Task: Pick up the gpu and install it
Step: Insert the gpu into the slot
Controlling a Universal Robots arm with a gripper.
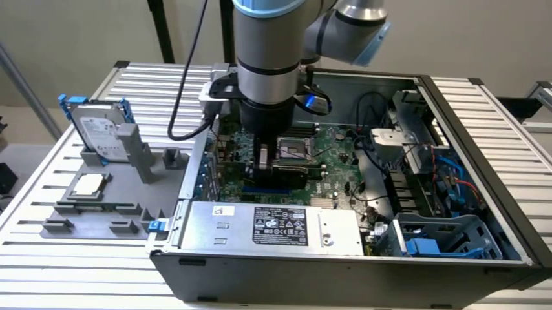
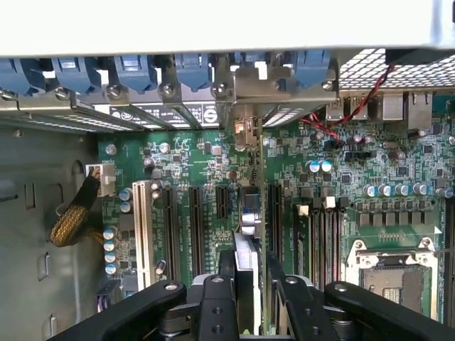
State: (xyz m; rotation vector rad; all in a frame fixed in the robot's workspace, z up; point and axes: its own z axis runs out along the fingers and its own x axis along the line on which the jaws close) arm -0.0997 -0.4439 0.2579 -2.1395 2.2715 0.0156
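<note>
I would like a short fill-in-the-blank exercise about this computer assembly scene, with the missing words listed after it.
1. The claw grips the gpu by its edge, above the green ______.
2. In the exterior view, the hard drive stands upright in a grey holder on the exterior view's ______.
3. A small square CPU chip lies ______ on that grey holder.
4. The arm reaches down into the open computer ______.

Missing words: motherboard; left; flat; case

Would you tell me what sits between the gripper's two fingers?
In the wrist view, the gpu stands edge-on between the gripper fingers, over the motherboard slots.
</note>
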